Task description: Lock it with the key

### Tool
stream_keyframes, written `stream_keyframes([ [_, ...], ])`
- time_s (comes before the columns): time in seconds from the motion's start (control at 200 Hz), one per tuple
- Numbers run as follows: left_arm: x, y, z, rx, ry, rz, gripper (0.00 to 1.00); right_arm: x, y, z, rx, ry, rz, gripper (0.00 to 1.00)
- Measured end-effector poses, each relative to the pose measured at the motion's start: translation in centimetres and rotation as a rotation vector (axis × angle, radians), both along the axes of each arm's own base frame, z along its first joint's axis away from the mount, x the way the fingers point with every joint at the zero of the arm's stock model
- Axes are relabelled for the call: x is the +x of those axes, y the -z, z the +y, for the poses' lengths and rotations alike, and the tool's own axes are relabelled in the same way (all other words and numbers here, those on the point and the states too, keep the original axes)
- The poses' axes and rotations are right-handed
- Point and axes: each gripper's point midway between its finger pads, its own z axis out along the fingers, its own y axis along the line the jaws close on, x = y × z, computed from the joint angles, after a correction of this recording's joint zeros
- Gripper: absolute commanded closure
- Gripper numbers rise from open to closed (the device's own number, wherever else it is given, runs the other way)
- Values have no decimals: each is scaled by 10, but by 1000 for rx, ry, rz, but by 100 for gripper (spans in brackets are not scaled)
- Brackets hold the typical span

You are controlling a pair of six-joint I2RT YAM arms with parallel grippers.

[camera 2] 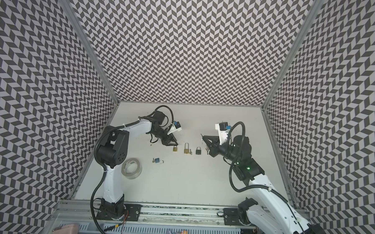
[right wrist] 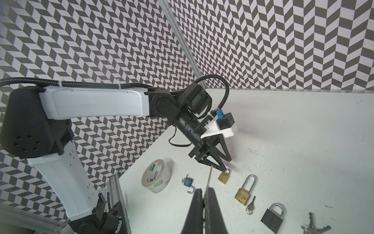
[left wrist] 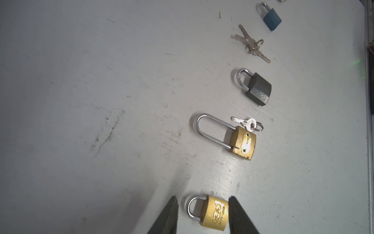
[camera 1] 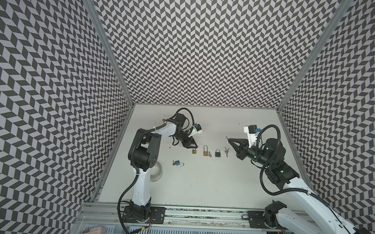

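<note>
A small brass padlock (left wrist: 210, 212) lies flat on the white table with its shackle closed; it also shows in both top views (camera 1: 194, 151) (camera 2: 175, 149). My left gripper (left wrist: 203, 197) is open and straddles it just above the table, one finger by the body and the other clear of the shackle. My right gripper (right wrist: 203, 189) is shut on a key (right wrist: 209, 178), whose thin silver blade sticks out past the fingertips. In a top view that gripper (camera 1: 229, 139) hovers above the right end of the row of locks.
To the right of the small lock lie a long-shackle brass padlock (camera 1: 205, 151) with a single key (camera 1: 210, 154), a dark grey padlock (camera 1: 217, 152) and a bunch of keys (camera 1: 226, 151). A blue padlock (camera 1: 178, 163) with open shackle and a tape roll (camera 2: 131, 167) lie nearer the left arm.
</note>
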Motion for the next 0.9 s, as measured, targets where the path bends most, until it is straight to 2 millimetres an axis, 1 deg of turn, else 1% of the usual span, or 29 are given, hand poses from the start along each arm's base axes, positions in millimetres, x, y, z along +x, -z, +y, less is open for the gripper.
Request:
stream_keyframes([
  [0.095,12,-11,0,-1,-57,-33,52,-1,5,5,-30,3,-2,100],
  [0.125,19,-19,0,-1,-86,-59,50,-2,8,10,-48,-1,-2,100],
  [0.185,31,-38,4,1,-158,-116,49,-7,14,23,-88,-14,-8,100],
  [0.245,42,-69,10,-17,-235,-191,48,-14,20,37,-130,-30,-22,100],
  [0.355,58,-141,27,-120,-397,-331,35,-24,33,59,-193,-44,-40,100],
  [0.406,60,-170,38,-187,-461,-385,30,-25,41,66,-222,-39,-41,100],
  [0.441,58,-186,46,-230,-506,-409,24,-24,47,70,-245,-32,-41,100],
  [0.491,53,-200,58,-284,-574,-423,16,-23,57,75,-275,-21,-38,100],
  [0.501,51,-205,60,-295,-584,-433,12,-23,58,76,-280,-20,-37,100],
  [0.526,48,-208,67,-320,-622,-432,2,-22,64,79,-297,-15,-34,100],
  [0.541,45,-211,70,-334,-639,-436,1,-22,67,80,-307,-14,-30,100],
  [0.611,35,-216,86,-390,-735,-424,0,-20,82,86,-343,-1,-18,100],
  [0.716,20,-217,107,-445,-858,-399,0,-16,102,94,-387,7,11,100],
  [0.901,9,-231,139,-483,-1071,-396,0,-13,137,111,-408,-6,94,100],
])
